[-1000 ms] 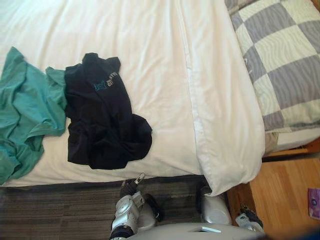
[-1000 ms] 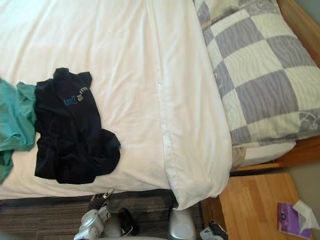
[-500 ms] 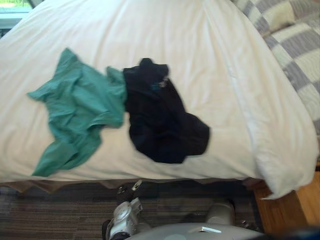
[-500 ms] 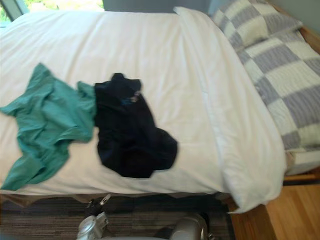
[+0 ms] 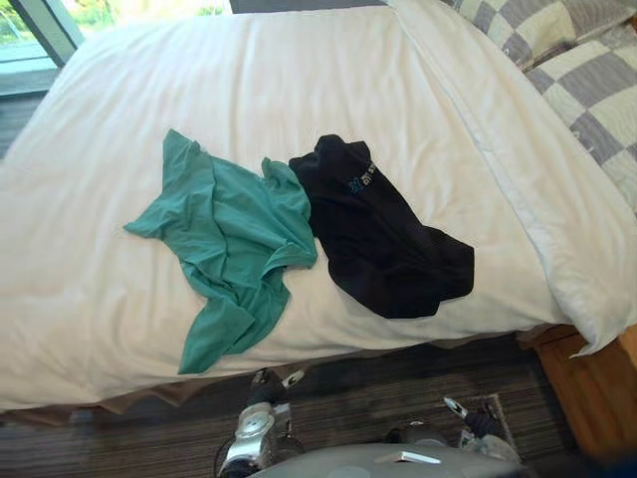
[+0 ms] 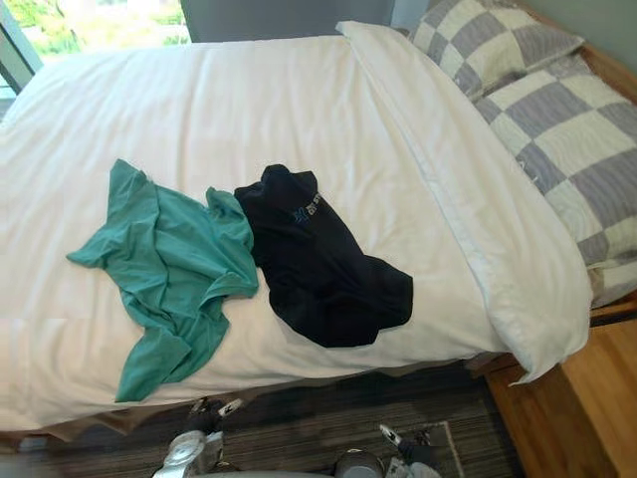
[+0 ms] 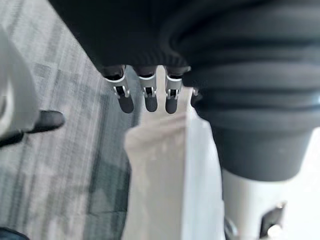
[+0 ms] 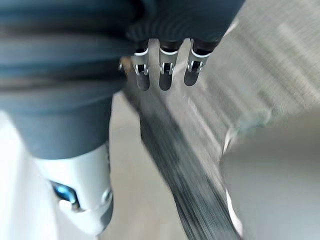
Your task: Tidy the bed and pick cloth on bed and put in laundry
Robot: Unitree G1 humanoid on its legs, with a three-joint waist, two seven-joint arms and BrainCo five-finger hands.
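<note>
Two garments lie on the white bed (image 5: 299,90). A crumpled green shirt (image 5: 231,249) is spread at the middle left, and a black shirt (image 5: 383,237) touches its right edge. Both lie near the bed's front edge. My left hand (image 5: 266,386) hangs low in front of the bed, below the green shirt, and its straight fingers (image 7: 145,98) hold nothing. My right hand (image 5: 476,419) hangs low at the right, below the black shirt; its fingers (image 8: 165,76) are also straight and hold nothing. Neither hand touches the cloth.
Grey-and-cream checked pillows (image 6: 537,100) lie at the bed's right end, beside a folded white duvet edge (image 6: 468,209). A dark striped rug (image 5: 378,393) runs along the bed's front. There is a wooden bedside table at the lower right and a window (image 5: 40,30) at the far left.
The camera has swung left and up, so the whole green shirt and more of the bed now show. The shirts lie as before. Both hands still hang low.
</note>
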